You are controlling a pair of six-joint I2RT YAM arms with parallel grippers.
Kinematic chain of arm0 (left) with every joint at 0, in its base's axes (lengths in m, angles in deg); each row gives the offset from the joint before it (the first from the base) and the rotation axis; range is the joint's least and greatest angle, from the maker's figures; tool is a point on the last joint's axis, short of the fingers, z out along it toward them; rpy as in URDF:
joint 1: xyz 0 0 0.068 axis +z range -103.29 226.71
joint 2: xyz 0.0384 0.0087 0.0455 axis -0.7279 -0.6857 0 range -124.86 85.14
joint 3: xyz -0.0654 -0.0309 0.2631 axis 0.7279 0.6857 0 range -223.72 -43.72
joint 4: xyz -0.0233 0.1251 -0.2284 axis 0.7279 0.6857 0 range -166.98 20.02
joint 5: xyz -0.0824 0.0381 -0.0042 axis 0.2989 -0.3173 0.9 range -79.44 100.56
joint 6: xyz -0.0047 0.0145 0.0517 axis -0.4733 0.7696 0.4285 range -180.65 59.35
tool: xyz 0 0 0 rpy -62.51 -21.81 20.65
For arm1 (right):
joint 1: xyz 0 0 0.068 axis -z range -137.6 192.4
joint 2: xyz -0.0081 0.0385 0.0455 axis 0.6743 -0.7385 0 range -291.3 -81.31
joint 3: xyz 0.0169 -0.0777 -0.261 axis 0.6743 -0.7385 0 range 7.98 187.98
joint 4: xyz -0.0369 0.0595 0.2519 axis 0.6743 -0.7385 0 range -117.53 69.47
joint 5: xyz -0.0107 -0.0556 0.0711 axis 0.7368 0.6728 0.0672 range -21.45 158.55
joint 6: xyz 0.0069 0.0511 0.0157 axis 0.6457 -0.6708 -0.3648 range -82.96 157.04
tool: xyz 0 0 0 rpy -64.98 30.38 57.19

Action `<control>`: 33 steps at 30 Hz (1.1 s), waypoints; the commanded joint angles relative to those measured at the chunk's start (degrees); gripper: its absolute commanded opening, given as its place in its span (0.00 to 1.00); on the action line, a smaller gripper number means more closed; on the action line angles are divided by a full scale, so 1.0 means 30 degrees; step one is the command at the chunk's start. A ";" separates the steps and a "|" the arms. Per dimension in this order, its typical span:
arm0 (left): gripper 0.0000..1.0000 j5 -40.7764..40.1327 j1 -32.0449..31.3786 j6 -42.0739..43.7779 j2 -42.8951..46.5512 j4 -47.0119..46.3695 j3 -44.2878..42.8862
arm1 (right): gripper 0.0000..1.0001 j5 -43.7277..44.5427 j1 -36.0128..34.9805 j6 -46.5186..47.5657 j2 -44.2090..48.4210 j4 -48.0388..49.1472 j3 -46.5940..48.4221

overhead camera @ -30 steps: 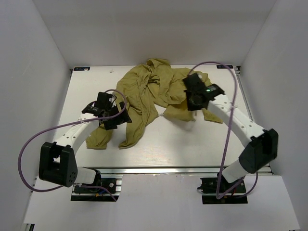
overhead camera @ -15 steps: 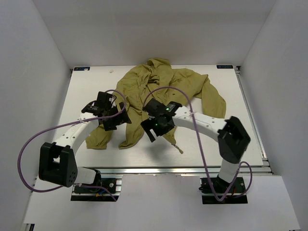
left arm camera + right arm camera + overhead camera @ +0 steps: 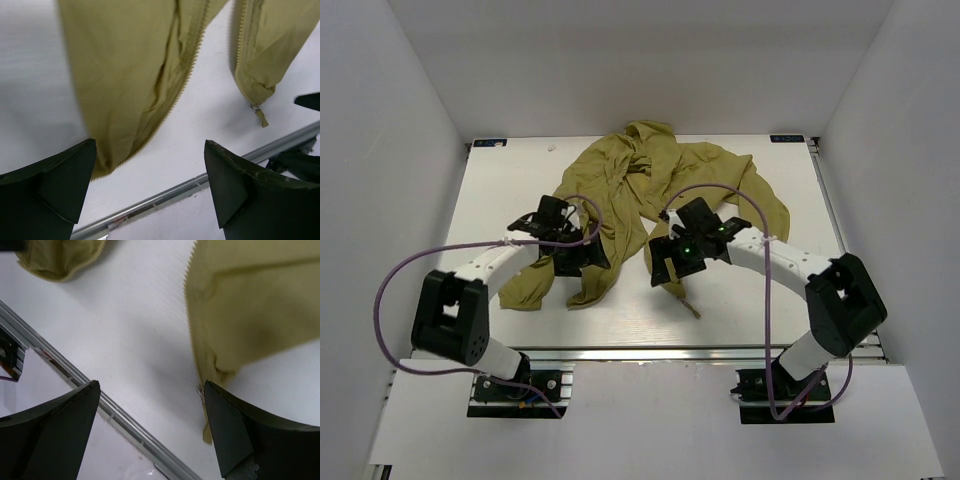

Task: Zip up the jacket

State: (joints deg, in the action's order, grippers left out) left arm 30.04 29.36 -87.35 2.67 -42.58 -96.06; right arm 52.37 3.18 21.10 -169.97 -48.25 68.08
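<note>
Left gripper (image 3: 150,144) open, nothing held, hovering over the hem of one front panel of the jacket (image 3: 640,185), around 7 o'clock of the heap. Right gripper (image 3: 151,385) also open and empty, over the other panel's hem at about 6 o'clock. The slider (image 3: 256,107) sits at that hem end. Zipper teeth (image 3: 192,70) on the two edges lie apart, with bare bench (image 3: 510,190) between them. Rest of the jacket is crumpled mid-bench toward 12 o'clock. Step looks like pre-grasp, zipper fully undone. Next move likely needs each gripper to pinch its hem end, then bring them together so the pin seats in the slider. No containers in view.
</note>
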 commanded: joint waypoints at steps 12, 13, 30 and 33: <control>0.98 0.5926 -0.0575 0.0785 -0.8744 -0.5897 -0.3616 | 0.88 -0.1666 0.1881 -0.0076 -0.2731 0.4436 -0.0226; 0.98 0.5956 -0.0837 0.0784 -0.9154 -0.5724 -0.4373 | 0.88 -0.1637 0.1883 -0.0076 -0.2789 0.4669 -0.0227; 0.98 -0.2287 -0.2861 -0.0474 -0.6351 0.0862 -0.7225 | 0.89 -0.0700 0.4695 0.1009 -0.0420 0.4086 -0.0781; 0.98 -0.5774 -0.2861 -0.1060 -0.4241 0.1629 -0.6112 | 0.89 -0.0292 0.4695 0.1096 0.0694 0.4085 -0.1953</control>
State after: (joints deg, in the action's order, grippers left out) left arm 27.09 20.51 -88.55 -17.53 -42.34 -116.10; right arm 49.55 17.41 23.02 -171.34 -35.58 64.40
